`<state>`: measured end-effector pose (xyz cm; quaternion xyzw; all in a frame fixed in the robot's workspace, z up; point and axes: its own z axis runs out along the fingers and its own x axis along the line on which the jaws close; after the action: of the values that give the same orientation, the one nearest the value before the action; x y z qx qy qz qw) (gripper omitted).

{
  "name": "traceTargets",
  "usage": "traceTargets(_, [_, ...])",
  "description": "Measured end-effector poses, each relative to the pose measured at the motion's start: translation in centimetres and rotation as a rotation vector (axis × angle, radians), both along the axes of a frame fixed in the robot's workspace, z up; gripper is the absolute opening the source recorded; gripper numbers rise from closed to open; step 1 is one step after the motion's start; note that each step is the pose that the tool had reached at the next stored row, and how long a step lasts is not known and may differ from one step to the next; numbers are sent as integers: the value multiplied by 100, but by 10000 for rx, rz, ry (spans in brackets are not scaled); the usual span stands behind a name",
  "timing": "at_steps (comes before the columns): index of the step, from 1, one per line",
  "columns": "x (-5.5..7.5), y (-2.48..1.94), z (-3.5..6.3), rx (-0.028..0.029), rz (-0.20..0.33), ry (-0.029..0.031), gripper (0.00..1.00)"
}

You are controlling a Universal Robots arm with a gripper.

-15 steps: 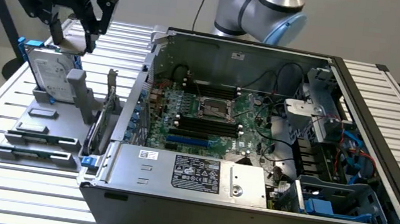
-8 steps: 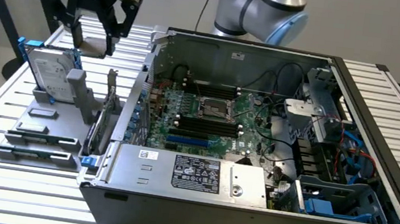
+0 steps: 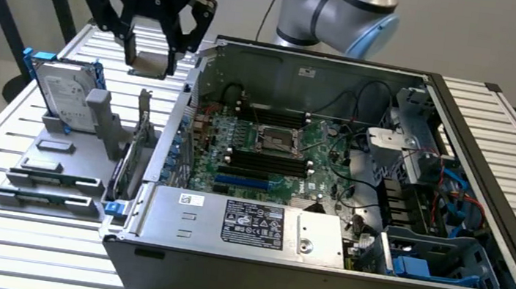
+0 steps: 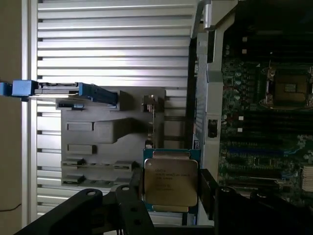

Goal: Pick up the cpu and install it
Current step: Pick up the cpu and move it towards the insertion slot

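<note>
The cpu [image 4: 170, 182], a small flat square chip with a silvery top and pale rim, hangs in the air between my black fingers [image 4: 135, 185]. My gripper [image 3: 150, 57] is shut on the cpu [image 3: 150, 62] and hovers above the far end of the grey parts holder [image 3: 69, 158], outside the open computer case [image 3: 330, 198] on the exterior view's left. The empty cpu socket [image 3: 276, 141] lies on the green motherboard inside the case, and the socket [image 4: 287, 89] sits well apart from the chip.
A silver hard drive with a blue bracket [image 3: 63, 91] stands upright in the holder, with narrow grey sticks [image 3: 44, 198] lying at its near end. The case's upright wall [image 3: 182, 120] separates the holder from the motherboard. A power supply [image 3: 243, 225] fills the case's near side.
</note>
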<state>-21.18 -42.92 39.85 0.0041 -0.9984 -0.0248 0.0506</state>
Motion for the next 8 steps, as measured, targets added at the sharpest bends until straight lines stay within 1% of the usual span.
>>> traceTargets(5, [225, 17, -1, 0, 0, 0, 55])
traceTargets(8, [362, 40, -8, 0, 0, 0, 55])
